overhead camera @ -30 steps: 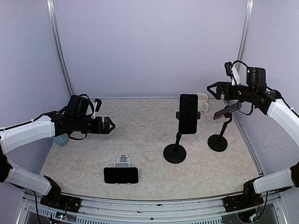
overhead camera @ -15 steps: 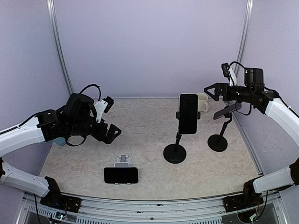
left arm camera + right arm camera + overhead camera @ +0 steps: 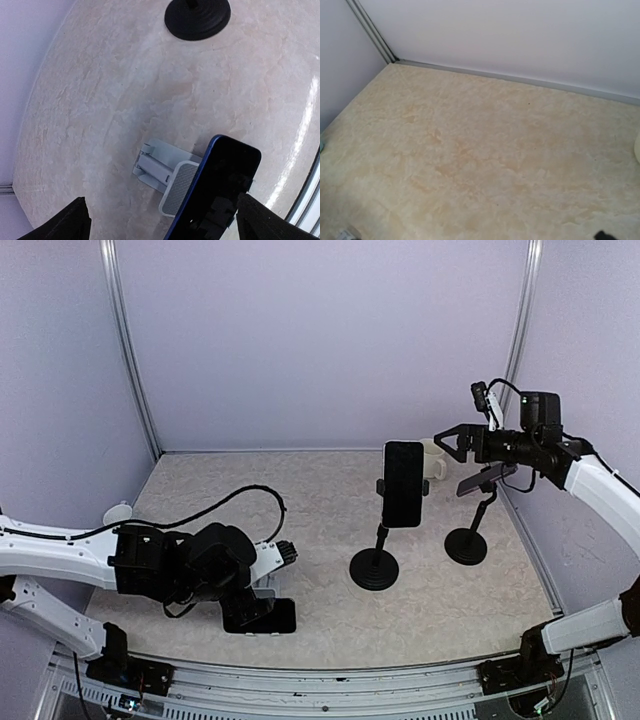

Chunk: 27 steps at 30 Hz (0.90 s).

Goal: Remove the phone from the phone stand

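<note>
Dropping from mid-height at the left edge, the left arm now lies low and folded along the near edge of the worktop (image 3: 320, 510). Its left claw (image 3: 167, 222) is spread wide above the phone (image 3: 222, 182), which leans in the white phone stand (image 3: 159, 169). The right arm reaches high by the far right corner, right claw (image 3: 452, 441) parted, holding nothing.

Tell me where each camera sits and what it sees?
Top: high behind, looking down at the table; left arm and right arm show.
Left wrist: looking down at the phone on the white stand; its end effector's fingers show.
Right wrist: faces the back wall over bare table; little robot shows.
Top and left wrist share that phone.
</note>
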Each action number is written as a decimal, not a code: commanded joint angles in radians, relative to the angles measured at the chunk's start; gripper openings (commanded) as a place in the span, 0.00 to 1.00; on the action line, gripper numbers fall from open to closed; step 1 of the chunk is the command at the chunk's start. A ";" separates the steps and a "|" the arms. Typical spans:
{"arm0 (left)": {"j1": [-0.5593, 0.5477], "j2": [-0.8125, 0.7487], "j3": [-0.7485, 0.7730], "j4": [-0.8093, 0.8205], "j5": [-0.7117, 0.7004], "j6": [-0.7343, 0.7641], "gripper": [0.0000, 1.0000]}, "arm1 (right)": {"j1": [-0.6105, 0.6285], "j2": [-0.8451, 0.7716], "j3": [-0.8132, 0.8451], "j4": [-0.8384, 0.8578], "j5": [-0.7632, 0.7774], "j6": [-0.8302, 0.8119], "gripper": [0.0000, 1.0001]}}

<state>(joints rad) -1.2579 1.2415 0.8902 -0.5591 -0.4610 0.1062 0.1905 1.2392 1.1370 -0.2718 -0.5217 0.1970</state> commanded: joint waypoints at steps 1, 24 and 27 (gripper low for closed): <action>-0.060 0.059 -0.037 0.000 -0.070 0.062 0.99 | 0.009 -0.028 -0.014 0.035 -0.018 0.003 1.00; -0.162 0.221 -0.119 0.092 -0.103 0.080 0.99 | -0.034 -0.029 -0.084 0.105 -0.069 0.031 1.00; -0.167 0.245 -0.118 0.112 -0.107 0.082 0.99 | -0.042 -0.029 -0.090 0.110 -0.076 0.035 1.00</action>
<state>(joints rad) -1.4143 1.4620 0.7780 -0.4992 -0.5529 0.1844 0.1669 1.2301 1.0626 -0.1928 -0.5770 0.2222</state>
